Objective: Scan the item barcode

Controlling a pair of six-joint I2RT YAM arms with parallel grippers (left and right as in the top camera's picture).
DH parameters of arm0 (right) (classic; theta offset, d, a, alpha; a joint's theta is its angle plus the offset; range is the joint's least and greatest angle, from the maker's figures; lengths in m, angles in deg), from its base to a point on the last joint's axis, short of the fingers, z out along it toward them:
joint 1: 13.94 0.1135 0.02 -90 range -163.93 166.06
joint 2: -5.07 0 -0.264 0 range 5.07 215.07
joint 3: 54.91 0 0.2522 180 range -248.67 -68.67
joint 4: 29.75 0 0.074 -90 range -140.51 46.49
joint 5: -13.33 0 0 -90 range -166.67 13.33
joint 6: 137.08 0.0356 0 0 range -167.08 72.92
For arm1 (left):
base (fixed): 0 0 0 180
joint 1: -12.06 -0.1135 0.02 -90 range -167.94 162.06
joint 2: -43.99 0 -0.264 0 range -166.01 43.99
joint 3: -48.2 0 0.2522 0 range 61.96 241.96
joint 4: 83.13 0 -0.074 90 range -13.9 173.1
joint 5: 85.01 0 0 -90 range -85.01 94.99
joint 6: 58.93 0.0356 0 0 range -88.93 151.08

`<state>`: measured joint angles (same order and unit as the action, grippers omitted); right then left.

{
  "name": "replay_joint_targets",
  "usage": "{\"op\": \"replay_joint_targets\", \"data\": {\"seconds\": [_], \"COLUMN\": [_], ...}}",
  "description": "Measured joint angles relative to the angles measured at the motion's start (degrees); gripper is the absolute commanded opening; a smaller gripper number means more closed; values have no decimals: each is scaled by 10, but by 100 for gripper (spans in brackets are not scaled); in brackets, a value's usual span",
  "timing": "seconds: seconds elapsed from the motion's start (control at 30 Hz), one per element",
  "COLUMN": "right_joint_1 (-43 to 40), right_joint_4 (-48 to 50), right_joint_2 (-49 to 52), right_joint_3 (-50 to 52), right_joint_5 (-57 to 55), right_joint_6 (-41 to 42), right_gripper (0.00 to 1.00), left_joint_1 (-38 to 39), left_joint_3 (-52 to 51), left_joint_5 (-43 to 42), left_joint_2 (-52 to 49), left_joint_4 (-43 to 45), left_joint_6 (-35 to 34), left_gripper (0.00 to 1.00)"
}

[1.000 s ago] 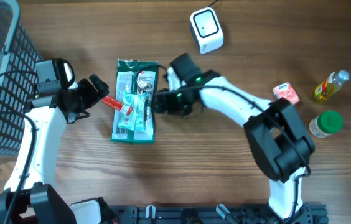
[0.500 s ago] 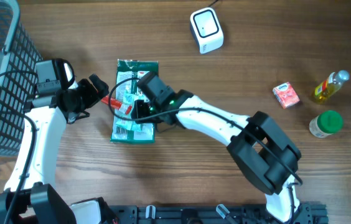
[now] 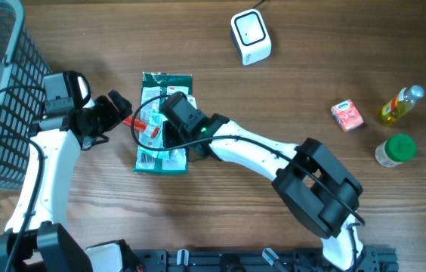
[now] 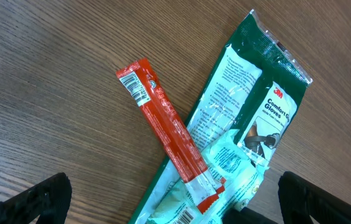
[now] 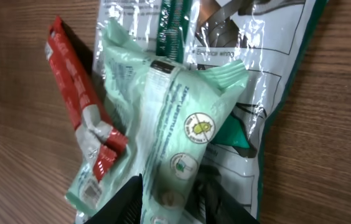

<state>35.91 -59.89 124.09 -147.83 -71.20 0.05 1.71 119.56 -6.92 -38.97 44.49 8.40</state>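
Note:
A green glove package [image 3: 162, 83] lies flat left of centre, with a mint-green wipes packet [image 5: 178, 130] and a red stick packet [image 3: 133, 122] on top of it. My right gripper [image 3: 168, 130] reaches over the package. In the right wrist view its two fingers [image 5: 124, 202] are on either side of the mint-green packet's lower end, and my right gripper [image 5: 172, 205] is closing on it. My left gripper [image 3: 115, 112] stands wide open just left of the red stick [image 4: 169, 134], holding nothing. A barcode shows on the stick's upper end. The white scanner [image 3: 251, 36] sits at the back.
A dark wire basket [image 3: 1, 91] stands at the far left. At the right are a pink carton [image 3: 347, 115], a yellow bottle [image 3: 402, 104] and a green-capped jar [image 3: 394, 149].
My right arm swung left from beside the glove package to over it, and its jaws are closing on the mint-green packet. The left arm has not moved.

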Motion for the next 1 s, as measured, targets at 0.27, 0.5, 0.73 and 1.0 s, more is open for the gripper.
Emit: {"op": "replay_joint_targets", "data": {"seconds": [0.27,0.5,0.73,1.0], "right_joint_1": [0,-53,-145,-178], "right_joint_4": [9,-70,-214,-329], "right_joint_2": [23,-16,-102,-102], "right_joint_3": [-5,-5,-2,2], "right_joint_5": [9,59,60,0], "right_joint_6": [25,-11,-40,-45], "right_gripper": [4,4,4,18], "left_joint_1": [0,0,0,0], "left_joint_3": [0,0,0,0], "left_joint_5": [0,0,0,0], "left_joint_2": [0,0,0,0], "left_joint_4": [0,0,0,0], "left_joint_6": [0,0,0,0], "left_gripper": [100,100,100,100]}}
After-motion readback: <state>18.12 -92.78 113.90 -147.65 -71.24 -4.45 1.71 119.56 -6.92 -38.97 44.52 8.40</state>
